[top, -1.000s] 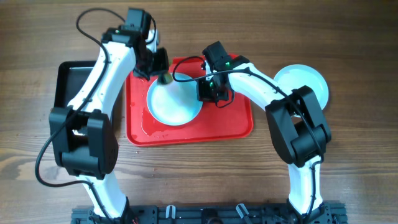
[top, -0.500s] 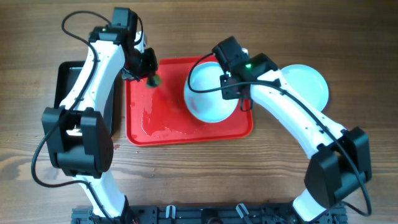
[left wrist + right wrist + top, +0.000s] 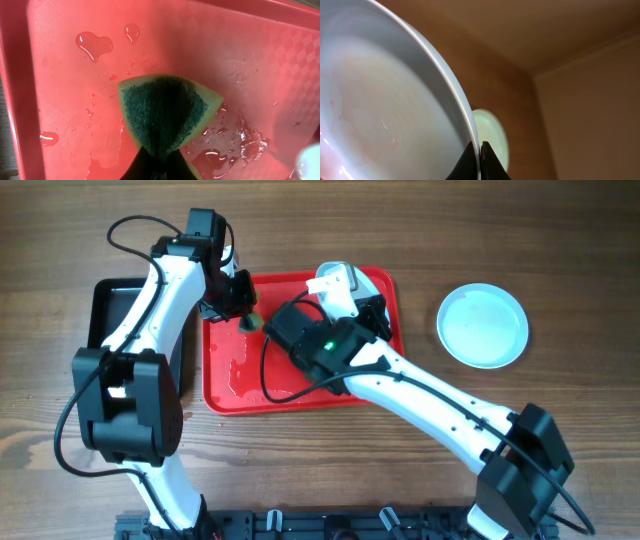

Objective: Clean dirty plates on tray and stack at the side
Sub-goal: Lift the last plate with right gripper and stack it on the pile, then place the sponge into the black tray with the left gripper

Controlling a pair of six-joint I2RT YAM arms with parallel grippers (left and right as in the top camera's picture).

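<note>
Item: held plate (image 3: 380, 100), round, shallow, pale. It is nipped at the rim by the right gripper (image 3: 480, 156), jaws drawn together on the thin edge, and tilted steeply above the red tray (image 3: 225, 395); in the overhead view the arm hides most of it. Handling, as judged: rigid, light, probably wet and slick, apt to pivot or slip in so narrow a pinch and to chip if dropped. The rim is the only purchase, best taken deep. Item: side plate (image 3: 483, 326), pale turquoise, flat on the table (image 3: 560, 240), well apart to the tray's right, face clean. Third plate: not found. Red tray: holds pooled water (image 3: 95, 44); no plate lies in its visible part. Left gripper (image 3: 156, 165): jaws clamped on a green-faced sponge (image 3: 165, 112) over the wet tray floor. Black tray (image 3: 105, 320): beside the red tray, nothing seen in its visible part.
</note>
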